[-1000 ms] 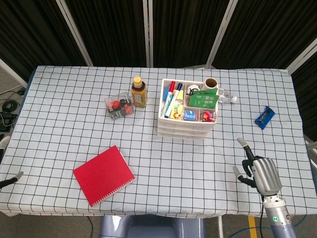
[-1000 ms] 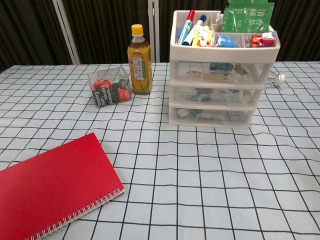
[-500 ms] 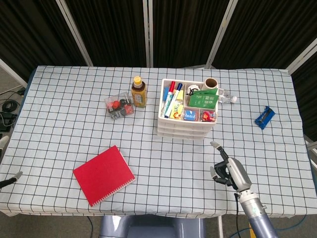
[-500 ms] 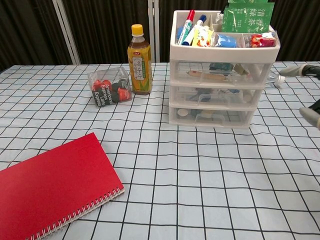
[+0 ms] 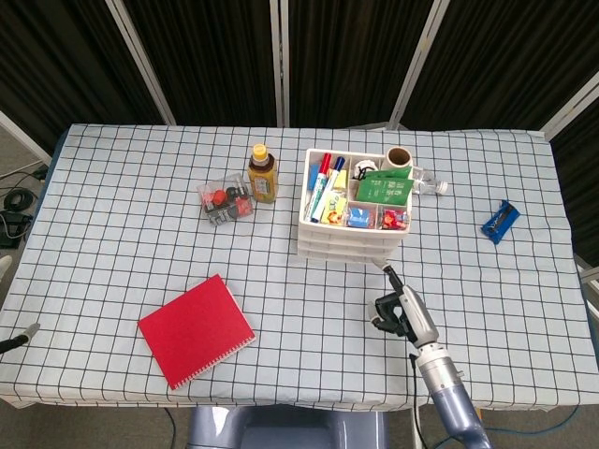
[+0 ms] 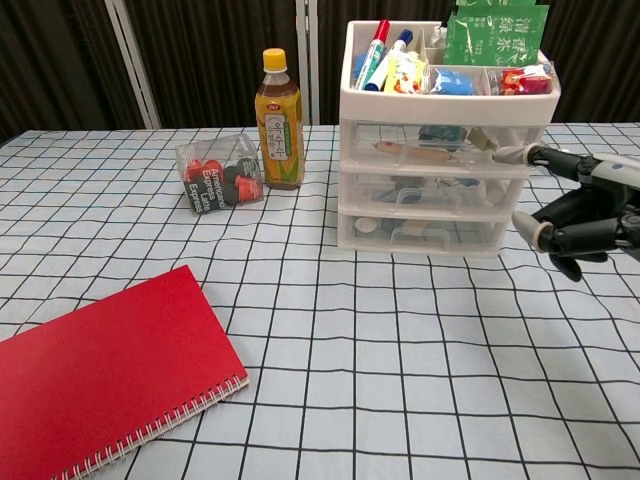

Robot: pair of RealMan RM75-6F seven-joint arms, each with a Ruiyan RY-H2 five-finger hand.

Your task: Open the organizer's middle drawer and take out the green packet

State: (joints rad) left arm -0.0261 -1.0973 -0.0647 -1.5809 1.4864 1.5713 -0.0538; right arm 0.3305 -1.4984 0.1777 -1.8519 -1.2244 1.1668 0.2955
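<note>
Head view: checked table [image 5: 122,234] holds wide bare cloth along its left and right edges. White organizer [image 5: 354,217] stands centre-rear, all drawers closed; green packet [image 5: 385,187] shows upright in its top tray. Red notebook [image 5: 196,330] lies front-left. Right hand [image 5: 401,312], fingers partly curled and holding nothing, hovers just before the organizer's front. Left hand barely visible at the table's left edge; state undeterminable.

Glossy white-and-clear plastic organizer [image 6: 445,130] on a matt checked cloth tablecloth [image 5: 122,234]; matt red notebook [image 5: 196,329] cover.
</note>
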